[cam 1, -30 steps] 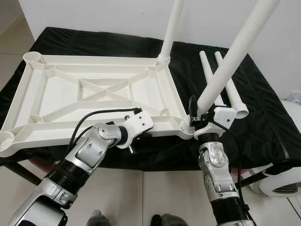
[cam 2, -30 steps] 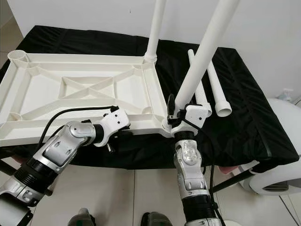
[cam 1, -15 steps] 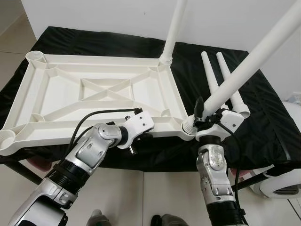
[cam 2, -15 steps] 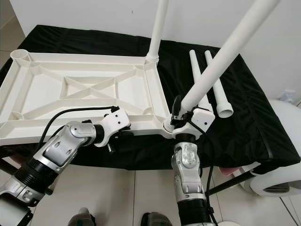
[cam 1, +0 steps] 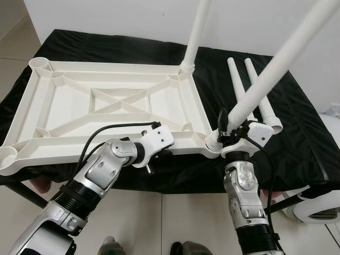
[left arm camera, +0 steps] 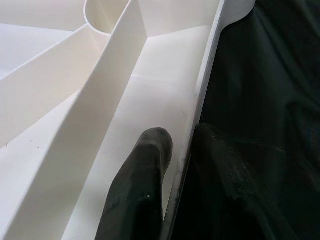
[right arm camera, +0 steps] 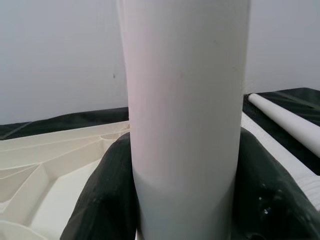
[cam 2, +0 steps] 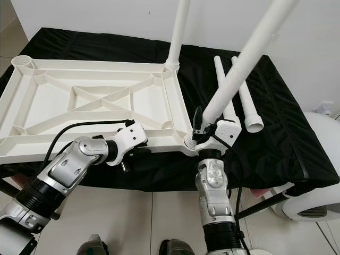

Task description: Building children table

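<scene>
The white plastic table top [cam 1: 111,106] lies upside down on the black cloth [cam 1: 297,133]. The left gripper [left arm camera: 175,165] pinches its near rim. The right gripper [cam 1: 229,133] squeezes the long white leg [cam 1: 265,79], leaning in the near corner hole [cam 1: 212,144]. The leg could pop out or jam. Two spare white legs [cam 1: 255,95] lie near, so room is tight.

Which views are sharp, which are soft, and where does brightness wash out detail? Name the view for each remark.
Eye views: evenly lit and sharp, though the tabletop ribs look pale against the black cloth. Left wrist view: the fingers are close and soft-edged. Right wrist view: the held leg looms large and nearly featureless; the fingers are dark and blurred.
</scene>
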Robot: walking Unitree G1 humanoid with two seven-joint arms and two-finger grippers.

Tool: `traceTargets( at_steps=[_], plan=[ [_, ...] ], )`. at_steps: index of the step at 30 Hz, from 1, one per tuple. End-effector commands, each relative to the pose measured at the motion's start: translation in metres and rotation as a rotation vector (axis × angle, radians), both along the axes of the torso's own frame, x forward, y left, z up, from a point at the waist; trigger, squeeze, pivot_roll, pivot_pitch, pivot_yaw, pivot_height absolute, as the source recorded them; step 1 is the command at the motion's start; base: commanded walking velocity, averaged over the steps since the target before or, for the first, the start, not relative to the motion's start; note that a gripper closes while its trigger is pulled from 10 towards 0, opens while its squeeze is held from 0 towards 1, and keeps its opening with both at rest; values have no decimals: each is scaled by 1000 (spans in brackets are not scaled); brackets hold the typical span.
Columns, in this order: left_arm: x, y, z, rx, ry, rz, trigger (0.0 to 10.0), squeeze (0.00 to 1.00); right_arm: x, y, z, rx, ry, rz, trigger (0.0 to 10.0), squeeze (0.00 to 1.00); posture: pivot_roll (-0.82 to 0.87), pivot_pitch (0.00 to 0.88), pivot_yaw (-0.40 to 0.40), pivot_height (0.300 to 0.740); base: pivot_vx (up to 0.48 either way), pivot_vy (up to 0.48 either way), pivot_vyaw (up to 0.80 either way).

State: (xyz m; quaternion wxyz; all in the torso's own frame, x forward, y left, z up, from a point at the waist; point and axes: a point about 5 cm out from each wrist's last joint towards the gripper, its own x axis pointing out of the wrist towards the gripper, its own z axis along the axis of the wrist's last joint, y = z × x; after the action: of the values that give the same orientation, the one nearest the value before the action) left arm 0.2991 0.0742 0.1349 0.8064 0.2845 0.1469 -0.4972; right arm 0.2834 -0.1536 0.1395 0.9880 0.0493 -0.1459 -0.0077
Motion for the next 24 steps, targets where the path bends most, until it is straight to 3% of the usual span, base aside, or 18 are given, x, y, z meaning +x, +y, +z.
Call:
traceTargets(
  at_steps=[1, 9, 13, 24],
  plan=[
    [11, 18, 22, 7, -102, 69, 10000, 0, -11, -42, -57, -22, 308, -93, 10000, 0, 53, 66, -65, 740, 0, 0, 0],
    [11, 17, 22, 5, -103, 66, 10000, 0, -8, -51, -53, -46, 303, 109, 10000, 0, 49, 63, -63, 740, 0, 0, 0],
    [11, 17, 22, 6, -105, 63, 10000, 0, -13, -48, -54, -117, 296, 305, 10000, 0, 51, 59, -60, 740, 0, 0, 0],
    [11, 16, 22, 7, -107, 60, 10000, 0, -21, -58, -66, -174, 358, 477, 10000, 0, 44, 52, -58, 740, 0, 0, 0]
  ],
)
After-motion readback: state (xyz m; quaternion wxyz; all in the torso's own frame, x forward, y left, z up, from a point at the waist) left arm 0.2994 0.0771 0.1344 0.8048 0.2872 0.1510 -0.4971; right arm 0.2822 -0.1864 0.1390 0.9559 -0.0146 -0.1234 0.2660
